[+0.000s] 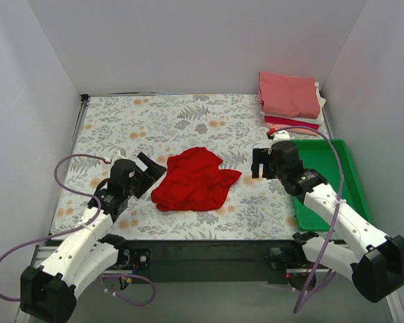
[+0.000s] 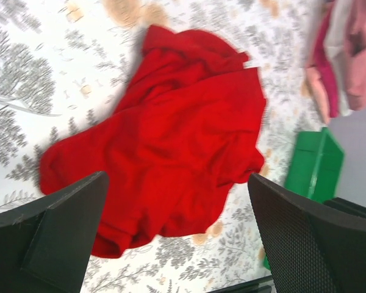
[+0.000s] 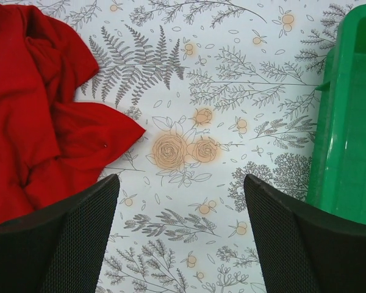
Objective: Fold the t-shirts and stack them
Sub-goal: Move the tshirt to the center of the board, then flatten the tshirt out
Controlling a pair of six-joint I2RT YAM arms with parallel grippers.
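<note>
The red t-shirt [image 1: 192, 180] is found crumpled in the middle of the bench [image 1: 121, 121], between the two arms, not yet spread flat and not yet folded. It is judged to be light, soft and limp. If it is lifted at one place only, the rest is expected to hang down and bunch together. If it is pulled along the patterned cover, new wrinkles are likely to be made. It is not fragile, so a firm pinch can be used. The best places to be taken are thought to be two edges far from each other, such as the shoulders or the corners of the hem. Because the cloth is heaped, these are not clearly seen. One pointed flap, perhaps a sleeve, is laid out toward the right side, near the right gripper [image 3: 182, 180].

The right gripper is held with its jaws wide apart, and only bare bench is seen between them, so nothing is gripped. The left gripper [image 2: 177, 183] is also spread fully, at the left edge of the red cloth, and no cloth is caught in it.

One loose t-shirt is counted. In the far right corner a stack of folded t-shirts [image 1: 289, 94] is placed, where four layers can be made out: salmon-pink on top, then white, crimson and a pale pink one. One green tray [image 1: 333, 165] is seen beside the right arm.
</note>
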